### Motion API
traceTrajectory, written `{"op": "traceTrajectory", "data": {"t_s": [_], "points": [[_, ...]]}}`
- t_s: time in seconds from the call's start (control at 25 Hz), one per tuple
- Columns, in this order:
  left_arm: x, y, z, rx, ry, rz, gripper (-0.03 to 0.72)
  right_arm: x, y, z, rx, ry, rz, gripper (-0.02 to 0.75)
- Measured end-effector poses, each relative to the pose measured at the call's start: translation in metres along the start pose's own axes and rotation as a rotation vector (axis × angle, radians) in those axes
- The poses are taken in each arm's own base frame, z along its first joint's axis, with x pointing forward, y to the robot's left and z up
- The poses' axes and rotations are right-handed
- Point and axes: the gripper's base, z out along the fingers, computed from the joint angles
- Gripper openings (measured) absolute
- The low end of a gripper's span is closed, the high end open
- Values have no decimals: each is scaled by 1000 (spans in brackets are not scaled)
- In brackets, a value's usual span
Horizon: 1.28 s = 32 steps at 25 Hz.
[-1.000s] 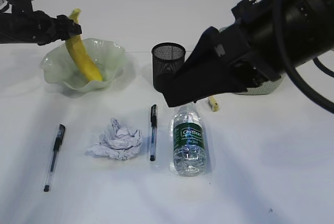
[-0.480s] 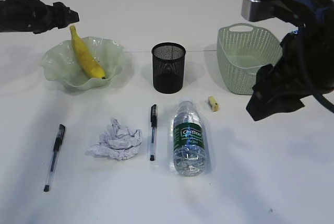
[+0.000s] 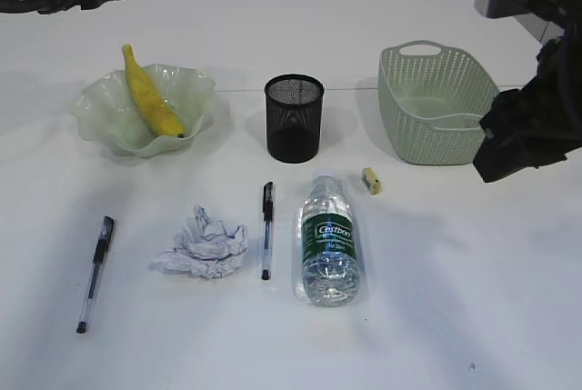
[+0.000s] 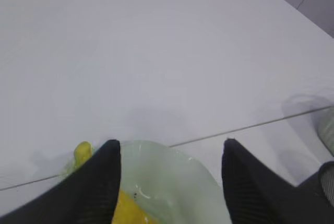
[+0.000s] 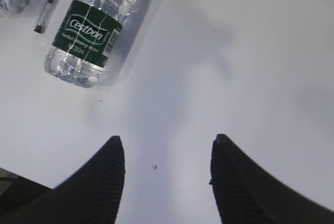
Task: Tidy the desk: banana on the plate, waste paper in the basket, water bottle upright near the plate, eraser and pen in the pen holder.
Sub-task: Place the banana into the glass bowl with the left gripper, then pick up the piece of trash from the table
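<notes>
Two black robot grippers hang over a white desk, both with jaws spread and nothing between them. The left gripper [image 4: 169,182] hovers above the pale green, wavy-edged glass plate [image 3: 98,104], at the far left; the right gripper [image 5: 166,174] sits over bare tabletop at the right, beside the sage-green woven plastic basket [image 3: 438,140].

A yellow banana [image 3: 150,104] lies in the plate, its long axis running on a diagonal, stem end poking up past the far rim, the other tip low toward the near rim. A clear plastic water bottle with a dark green label [image 3: 329,245] lies on its side near the centre, its length running front to back, cap end pointing toward the black mesh pen holder [image 3: 293,117] that stands upright behind it. A small yellow eraser [image 3: 371,180] rests just right of the bottle's cap end, apart from it. A black-capped pen [image 3: 266,226] lies just left of the bottle and parallel to it, capped end away from the camera. A crumpled ball of white waste paper [image 3: 205,245] sits left of that pen. A second, similar pen [image 3: 95,272] lies well to the left, slightly slanted, cap end also farther away.
</notes>
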Motion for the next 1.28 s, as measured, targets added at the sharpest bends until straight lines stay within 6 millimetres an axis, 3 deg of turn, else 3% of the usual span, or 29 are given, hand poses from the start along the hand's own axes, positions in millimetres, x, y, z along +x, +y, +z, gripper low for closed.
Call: {"op": "traceTrajectory", "data": {"t_s": [0.32,0.68,1.08,1.28], "points": [[-2,-15,-27,26,221,38,430,0,-2,0,5,0,6,398],[-1,-16,-77,-180,566,59,429,-1,-5,0,33,-7,-9,398],[-17,-35,-125,-228,637,-19,429,4,-4,-5,32,2,-9,397],[3,-44,-155,-250,672,-25,429,23,-5,-9,35,5,-2,398]]}}
